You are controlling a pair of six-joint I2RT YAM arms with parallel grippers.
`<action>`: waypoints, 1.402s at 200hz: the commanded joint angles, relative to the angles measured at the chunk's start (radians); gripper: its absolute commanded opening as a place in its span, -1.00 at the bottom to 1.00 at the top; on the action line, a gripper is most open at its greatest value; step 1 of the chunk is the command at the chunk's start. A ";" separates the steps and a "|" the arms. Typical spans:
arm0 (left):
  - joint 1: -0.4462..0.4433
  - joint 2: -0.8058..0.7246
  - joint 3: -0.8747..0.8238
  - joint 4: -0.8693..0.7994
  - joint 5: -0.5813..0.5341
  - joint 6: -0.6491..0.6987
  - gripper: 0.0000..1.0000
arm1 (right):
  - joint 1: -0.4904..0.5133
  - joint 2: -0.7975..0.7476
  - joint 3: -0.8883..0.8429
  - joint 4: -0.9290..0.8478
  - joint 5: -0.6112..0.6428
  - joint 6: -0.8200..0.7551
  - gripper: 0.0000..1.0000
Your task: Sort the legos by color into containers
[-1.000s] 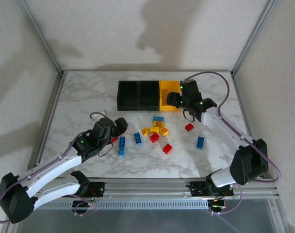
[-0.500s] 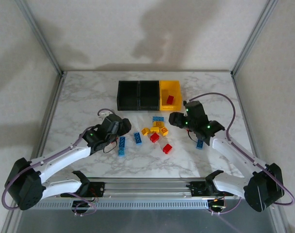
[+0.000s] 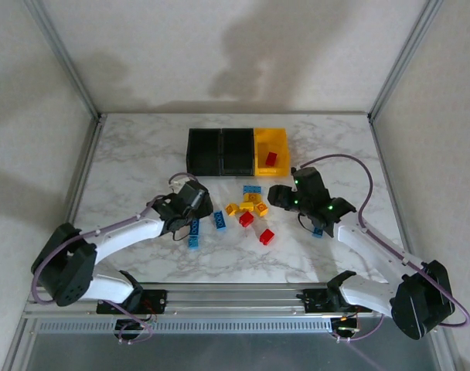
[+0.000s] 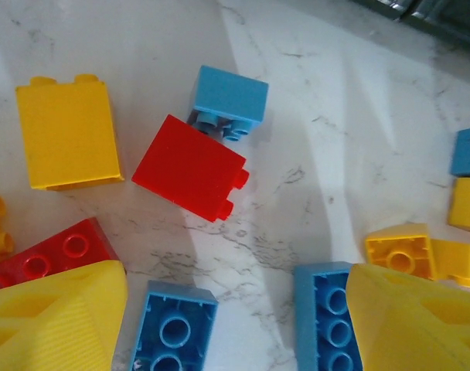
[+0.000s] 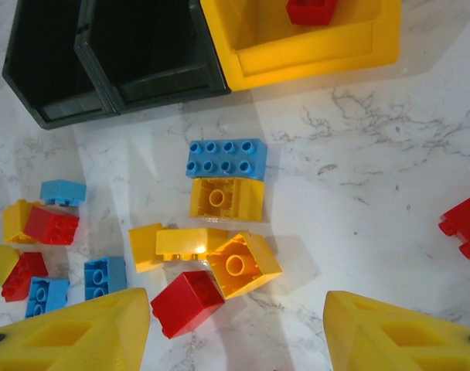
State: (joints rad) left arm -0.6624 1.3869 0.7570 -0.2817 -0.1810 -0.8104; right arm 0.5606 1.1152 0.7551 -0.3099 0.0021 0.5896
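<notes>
The containers stand in a row at the back: two black bins (image 3: 204, 151) (image 3: 237, 151) and a yellow bin (image 3: 270, 144) with one red brick (image 3: 270, 159) inside. Loose legos lie mid-table: a blue brick (image 3: 253, 189), a yellow cluster (image 3: 249, 205), red bricks (image 3: 246, 219) (image 3: 267, 236) and blue bricks (image 3: 219, 220) (image 3: 194, 232). My left gripper (image 3: 190, 202) (image 4: 235, 325) is open low over two upturned blue bricks (image 4: 173, 328) (image 4: 324, 317). My right gripper (image 3: 285, 197) (image 5: 235, 332) hangs open well above the table, by the right side of the middle pile.
In the right wrist view, the yellow bin (image 5: 297, 46) and the black bins (image 5: 142, 46) lie beyond the pile, and a red brick (image 5: 465, 224) lies off to the right. A blue brick (image 3: 318, 230) lies partly under the right arm. Metal frame posts border the table.
The right arm has drawn back from over the yellow bin to the middle pile, and a red brick now shows in that bin. The left gripper has moved right toward the blue bricks, jaws slightly narrower.
</notes>
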 commanded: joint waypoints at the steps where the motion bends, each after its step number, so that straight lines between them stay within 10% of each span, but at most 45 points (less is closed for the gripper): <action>1: 0.024 0.048 0.053 0.007 -0.014 0.059 0.50 | 0.012 -0.018 -0.018 0.015 0.000 0.015 0.22; 280: -0.121 -0.020 -0.046 -0.140 -0.096 -0.092 0.47 | 0.021 0.044 -0.026 0.061 -0.021 0.026 0.21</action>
State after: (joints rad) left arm -0.7719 1.4193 0.7082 -0.3706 -0.2268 -0.8585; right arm 0.5705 1.1522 0.7197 -0.2722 -0.0051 0.6113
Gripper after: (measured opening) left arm 0.727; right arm 0.608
